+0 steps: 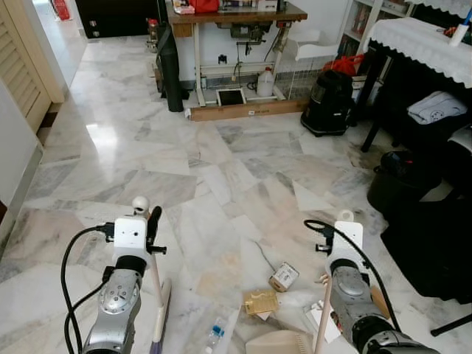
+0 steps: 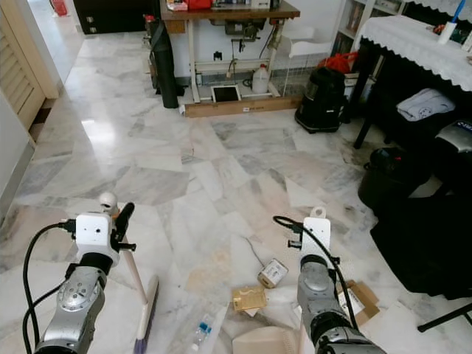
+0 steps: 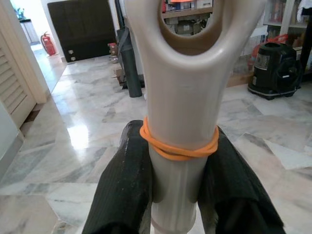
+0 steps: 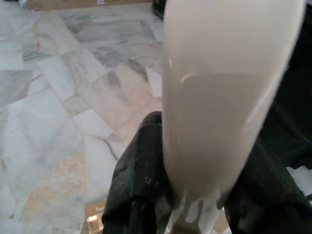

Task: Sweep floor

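Broom [image 1: 158,295] sat at 7 o'clock, left gripper [image 3: 180,195] clamped on its handle. Dustpan [image 1: 280,343] sat at 6 o'clock, right gripper [image 4: 195,195] gripping its handle. Litter remained unswept between them: small box [image 1: 284,276], yellow card [image 1: 261,302], bottle [image 1: 214,335]. Sweep looked barely begun.

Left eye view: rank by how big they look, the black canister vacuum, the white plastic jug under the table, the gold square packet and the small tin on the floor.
1. Black canister vacuum
2. Gold square packet and small tin: look alike, and both lie nearer the camera, so unranked.
3. White plastic jug
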Controlling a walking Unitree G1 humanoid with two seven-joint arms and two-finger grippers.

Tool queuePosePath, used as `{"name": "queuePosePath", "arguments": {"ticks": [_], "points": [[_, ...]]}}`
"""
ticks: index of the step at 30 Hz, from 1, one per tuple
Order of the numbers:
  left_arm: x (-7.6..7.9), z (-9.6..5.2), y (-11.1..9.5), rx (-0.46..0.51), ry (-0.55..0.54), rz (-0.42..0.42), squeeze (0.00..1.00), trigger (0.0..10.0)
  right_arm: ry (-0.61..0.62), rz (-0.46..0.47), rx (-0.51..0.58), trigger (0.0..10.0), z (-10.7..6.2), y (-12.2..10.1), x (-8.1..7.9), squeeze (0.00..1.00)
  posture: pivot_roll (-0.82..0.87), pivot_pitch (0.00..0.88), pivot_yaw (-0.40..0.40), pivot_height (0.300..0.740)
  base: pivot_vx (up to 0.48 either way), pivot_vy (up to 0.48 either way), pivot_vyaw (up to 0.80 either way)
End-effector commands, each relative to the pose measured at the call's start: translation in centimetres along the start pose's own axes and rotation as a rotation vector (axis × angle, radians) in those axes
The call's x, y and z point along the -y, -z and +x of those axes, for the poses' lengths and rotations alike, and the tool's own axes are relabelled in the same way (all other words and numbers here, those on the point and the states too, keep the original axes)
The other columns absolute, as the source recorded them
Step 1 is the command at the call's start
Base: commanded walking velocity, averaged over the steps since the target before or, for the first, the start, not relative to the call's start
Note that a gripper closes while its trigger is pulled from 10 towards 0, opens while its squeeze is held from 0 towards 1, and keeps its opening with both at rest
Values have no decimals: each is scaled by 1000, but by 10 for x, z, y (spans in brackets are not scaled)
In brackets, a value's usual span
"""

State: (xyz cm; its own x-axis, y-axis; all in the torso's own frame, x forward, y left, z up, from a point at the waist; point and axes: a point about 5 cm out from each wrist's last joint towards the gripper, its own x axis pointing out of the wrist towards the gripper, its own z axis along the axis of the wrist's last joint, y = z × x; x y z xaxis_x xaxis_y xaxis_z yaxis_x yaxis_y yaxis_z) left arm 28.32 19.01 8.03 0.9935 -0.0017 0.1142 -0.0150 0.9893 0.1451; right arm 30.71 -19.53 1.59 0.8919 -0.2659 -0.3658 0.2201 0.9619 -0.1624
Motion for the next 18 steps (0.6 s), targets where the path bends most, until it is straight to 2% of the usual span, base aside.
{"name": "queuePosePath", "arguments": {"ticks": [1,10,18], "points": [[3,8,-13,55,26,6,0,10000,-29,-9,-61,10000,1,5,0,0,108,0,-6,740,0,0,0],[8,8,-13,48,51,-7,0,10000,-145,-43,-109,10000,1,4,-10,0,107,0,-6,740,0,0,0],[10,8,-13,46,64,-12,0,10000,-185,-76,-163,10000,1,9,-11,0,106,0,-8,740,0,0,0]]}}
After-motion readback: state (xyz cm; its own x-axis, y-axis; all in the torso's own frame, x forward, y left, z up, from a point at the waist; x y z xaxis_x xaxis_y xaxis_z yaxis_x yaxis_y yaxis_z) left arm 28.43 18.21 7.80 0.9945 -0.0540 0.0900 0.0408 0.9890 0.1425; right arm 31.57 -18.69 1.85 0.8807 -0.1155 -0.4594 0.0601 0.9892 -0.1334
